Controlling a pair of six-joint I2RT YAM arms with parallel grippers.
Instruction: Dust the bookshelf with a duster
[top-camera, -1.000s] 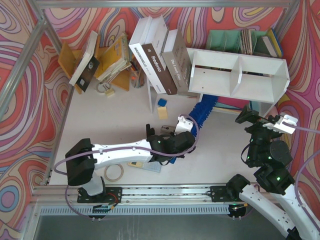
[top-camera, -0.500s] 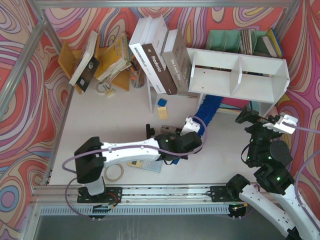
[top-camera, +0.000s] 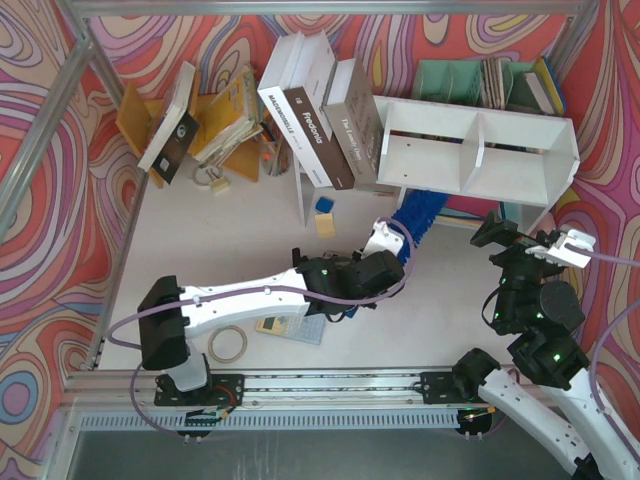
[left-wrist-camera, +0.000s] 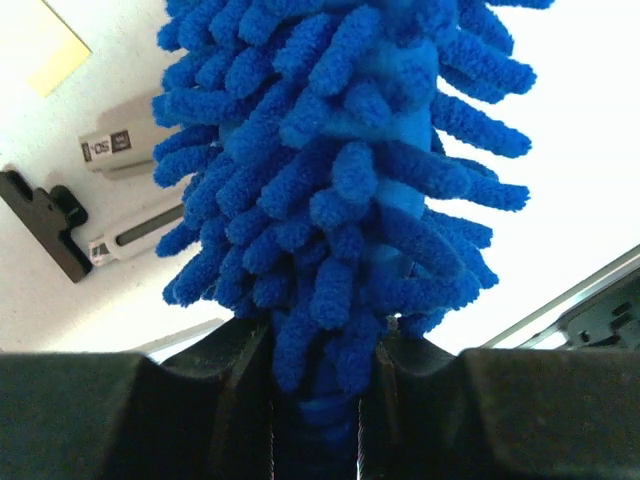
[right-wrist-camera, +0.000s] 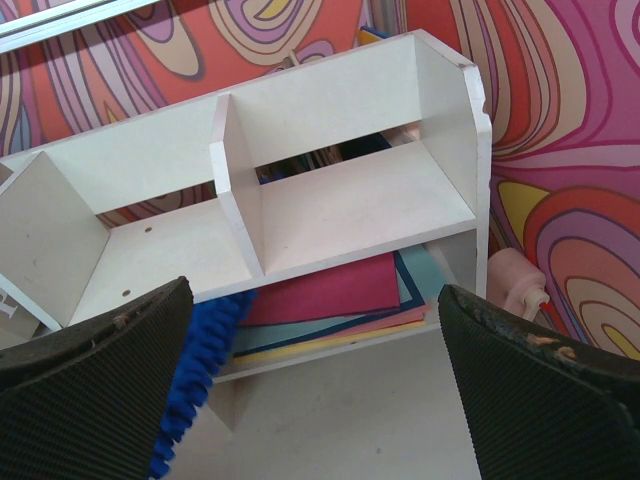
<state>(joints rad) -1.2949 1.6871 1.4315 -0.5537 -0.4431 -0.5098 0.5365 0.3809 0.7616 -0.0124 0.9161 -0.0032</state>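
Your left claw (left-wrist-camera: 320, 400) grips the duster (top-camera: 415, 215), head tip entering the lower level of the bookshelf (top-camera: 480, 130). Pushing deeper may drag the coloured papers (right-wrist-camera: 340, 295) out. Your right claw (right-wrist-camera: 315, 385) hangs open.

The left arm (top-camera: 240, 298) stretches low across the counter from its base toward the centre-right, the left end effector (top-camera: 385, 245) clamped on the fluffy royal-blue microfibre duster (left-wrist-camera: 330, 170). The right arm (top-camera: 535, 335) stands folded upright, the right end effector (top-camera: 530, 243) with its fingers spread wide.
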